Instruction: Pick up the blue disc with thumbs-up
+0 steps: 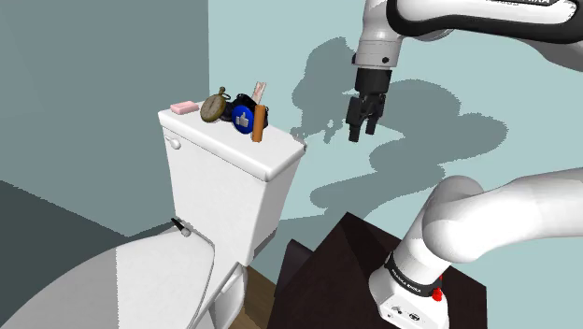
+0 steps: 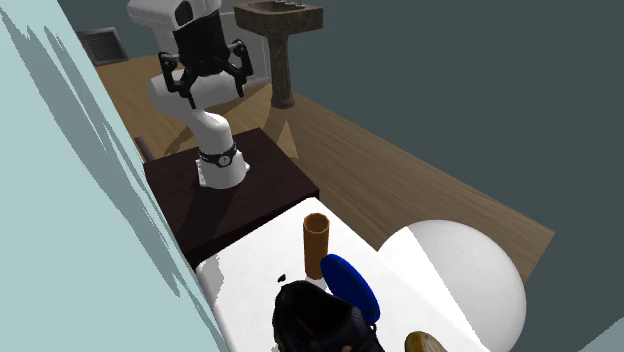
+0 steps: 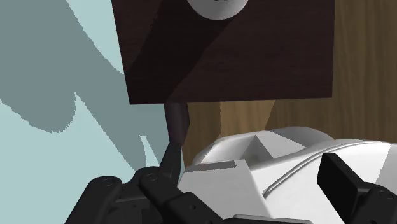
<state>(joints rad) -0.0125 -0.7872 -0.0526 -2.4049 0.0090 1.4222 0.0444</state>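
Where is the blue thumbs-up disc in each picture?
Shoulder view: the blue disc stands on the toilet tank lid, left of the middle, beside the orange cylinder.
Second exterior view: the blue disc is at the bottom middle, right of the orange cylinder.
Wrist view: the camera faces the dark stand, away from the tank.
Shared landmark: the orange cylinder next to the disc.

I count five items on the white toilet tank lid (image 1: 276, 161):
- one flat pink block (image 1: 182, 107)
- one olive round piece (image 1: 214, 107)
- one blue disc with a thumbs-up (image 1: 245, 117)
- one orange-brown cylinder (image 1: 258, 124)
- one black lumpy item (image 2: 320, 320)

Also one tan pedestal sink (image 2: 280, 40) and one dark brown box stand (image 2: 250, 185).
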